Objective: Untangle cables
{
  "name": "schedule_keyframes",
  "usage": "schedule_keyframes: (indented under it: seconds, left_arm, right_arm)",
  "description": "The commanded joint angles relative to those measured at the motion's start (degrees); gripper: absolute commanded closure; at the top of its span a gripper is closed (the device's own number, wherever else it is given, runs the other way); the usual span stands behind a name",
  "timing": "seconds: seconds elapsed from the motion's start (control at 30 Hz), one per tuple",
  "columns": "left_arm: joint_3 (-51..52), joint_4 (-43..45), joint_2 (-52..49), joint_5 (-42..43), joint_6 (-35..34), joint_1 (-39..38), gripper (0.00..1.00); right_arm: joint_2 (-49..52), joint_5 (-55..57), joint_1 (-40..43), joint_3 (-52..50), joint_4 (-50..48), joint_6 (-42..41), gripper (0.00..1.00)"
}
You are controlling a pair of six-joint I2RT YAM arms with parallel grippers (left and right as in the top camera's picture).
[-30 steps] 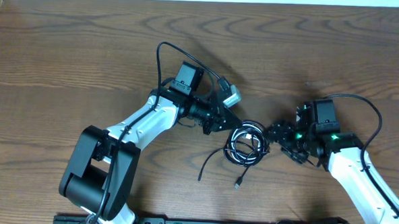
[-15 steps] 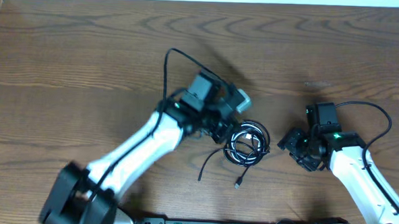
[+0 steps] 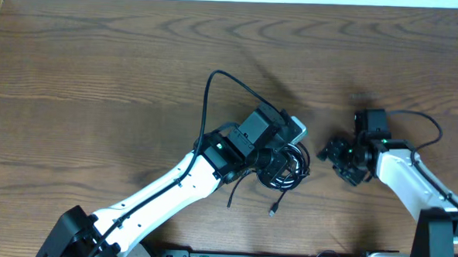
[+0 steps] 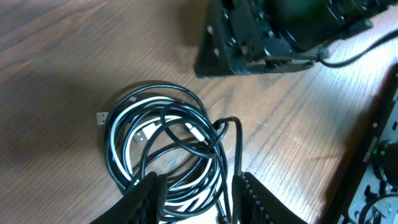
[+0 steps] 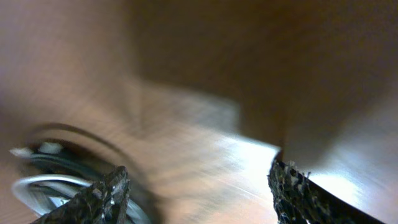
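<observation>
Black cable (image 4: 168, 89) and white cable (image 4: 122, 146) lie coiled together toward the tabletop's (image 3: 100, 61) front edge.
Nothing separated yet: left gripper (image 4: 199, 183) hovers well above strands, jaws apart; right gripper (image 5: 199, 171) gapes empty nearby.

The table (image 3: 100, 61) is dark brown wood with a wavy grain running along its length. On it, a little right of the middle, a thin black cable (image 4: 186, 99) and a thin white cable (image 4: 124, 140) lie wound together in one loose, flat coil, with the white loops mostly inside the black ones. Two black tails trail out of the coil toward the near edge, one ending in a small plug, and a pale plug end pokes out at the coil's rim.
</observation>
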State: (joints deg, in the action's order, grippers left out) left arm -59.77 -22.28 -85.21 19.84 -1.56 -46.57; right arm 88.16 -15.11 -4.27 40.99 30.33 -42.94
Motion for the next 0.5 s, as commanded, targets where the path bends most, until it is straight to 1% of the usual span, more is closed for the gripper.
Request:
schedule_keyframes:
  seconds: [0.0, 0.17, 0.33, 0.4, 0.47]
  left_arm:
    - [-2.3, -1.0, -1.0, -3.2, -3.2, -0.1, 0.61]
    - [-4.9, -4.0, -2.9, -4.0, -3.5, -0.2, 0.60]
    - [-4.9, -1.1, -5.3, -4.0, -3.4, -1.1, 0.45]
    - [-4.9, -1.0, -6.6, -4.0, -3.4, -1.7, 0.41]
    - [-4.9, -1.0, -8.0, -4.0, -2.8, -2.5, 0.39]
  right_arm:
    - [5.6, -4.7, 0.0, -1.8, -1.9, 2.3, 0.29]
    - [9.6, -5.0, -0.2, -1.8, -4.0, 2.3, 0.28]
    - [12.0, -5.0, -1.4, -1.8, -5.8, 2.3, 0.26]
    - [12.3, -5.0, -1.6, -1.8, -6.0, 2.3, 0.26]
    - [12.3, -5.0, -1.8, -1.8, -6.0, 2.3, 0.26]
